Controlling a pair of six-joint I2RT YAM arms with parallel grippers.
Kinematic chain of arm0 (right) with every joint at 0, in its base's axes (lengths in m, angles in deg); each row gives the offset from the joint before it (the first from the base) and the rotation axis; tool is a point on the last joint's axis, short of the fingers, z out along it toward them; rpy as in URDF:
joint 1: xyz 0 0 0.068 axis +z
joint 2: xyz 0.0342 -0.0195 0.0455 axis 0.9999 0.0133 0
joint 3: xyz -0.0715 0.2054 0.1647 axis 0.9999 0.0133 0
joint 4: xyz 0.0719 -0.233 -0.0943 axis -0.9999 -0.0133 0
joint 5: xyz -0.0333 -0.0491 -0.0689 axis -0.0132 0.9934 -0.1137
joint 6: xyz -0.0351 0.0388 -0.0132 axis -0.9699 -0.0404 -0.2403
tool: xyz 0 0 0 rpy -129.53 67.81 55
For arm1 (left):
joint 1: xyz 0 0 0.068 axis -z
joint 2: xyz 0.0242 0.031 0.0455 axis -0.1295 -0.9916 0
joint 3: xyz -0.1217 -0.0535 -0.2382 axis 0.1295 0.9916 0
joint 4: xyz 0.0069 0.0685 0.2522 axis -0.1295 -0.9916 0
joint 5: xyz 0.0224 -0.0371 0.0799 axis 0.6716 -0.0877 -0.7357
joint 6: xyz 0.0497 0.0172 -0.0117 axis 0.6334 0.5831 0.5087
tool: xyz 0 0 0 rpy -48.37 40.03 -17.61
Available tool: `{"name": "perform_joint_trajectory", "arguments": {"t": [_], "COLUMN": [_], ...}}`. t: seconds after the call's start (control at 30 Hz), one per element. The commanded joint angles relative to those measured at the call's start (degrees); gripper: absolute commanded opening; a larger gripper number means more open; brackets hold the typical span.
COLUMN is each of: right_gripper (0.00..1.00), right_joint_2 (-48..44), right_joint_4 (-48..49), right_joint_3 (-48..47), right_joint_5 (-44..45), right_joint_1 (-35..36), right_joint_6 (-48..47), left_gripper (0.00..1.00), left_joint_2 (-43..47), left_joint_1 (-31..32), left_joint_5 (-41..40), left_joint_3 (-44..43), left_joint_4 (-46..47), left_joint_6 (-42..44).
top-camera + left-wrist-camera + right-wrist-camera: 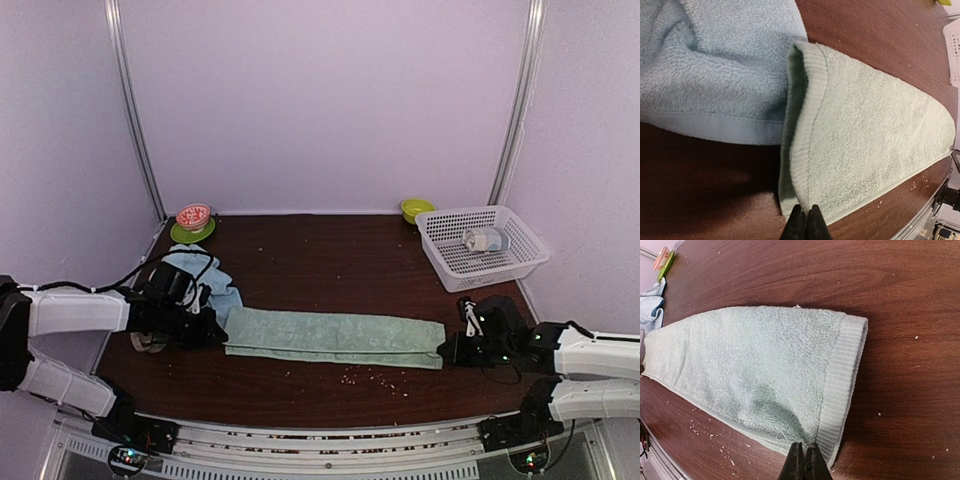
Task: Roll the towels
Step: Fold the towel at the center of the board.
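From above, we see both arms reaching low across the table (330, 260), forearms nearly level with its surface. The left gripper (215, 330) sits at the left end of the green towel (335, 337) and the right gripper (447, 350) at its right end. The towel lies as a long folded strip across the front of the table between them. The blue towel (215, 285) is bunched just behind the left gripper, touching the green one's left end. A white basket (520, 240) stands at the back right, well apart.

At the left wrist, the fingers (799, 225) are pressed together, pinching the near corner of the green towel (865, 145) by its hem. The blue towel (715, 65) lies against it.

At the right wrist, the fingers (796, 465) are likewise closed tight on the hemmed corner of the green towel (755, 375), which lies flat on the wood.
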Motion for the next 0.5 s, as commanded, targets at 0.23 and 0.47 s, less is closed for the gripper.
{"name": "perform_joint_trajectory", "arguments": {"t": [0.23, 0.47], "right_gripper": [0.0, 0.24], "right_joint_2": [-0.5, -2.4], "right_joint_4": [-2.2, -4.1], "right_joint_3": [0.7, 0.3], "right_joint_5": [2.2, 0.0], "right_joint_1": [1.5, 2.9], "right_joint_6": [0.3, -0.7], "left_gripper": [0.0, 0.0], "left_joint_2": [-1.3, 0.6], "left_joint_1": [0.5, 0.6], "left_joint_5": [-0.3, -1.8], "left_joint_3": [0.7, 0.0], "left_joint_4": [1.8, -1.2], "left_joint_6": [0.3, 1.2]}}
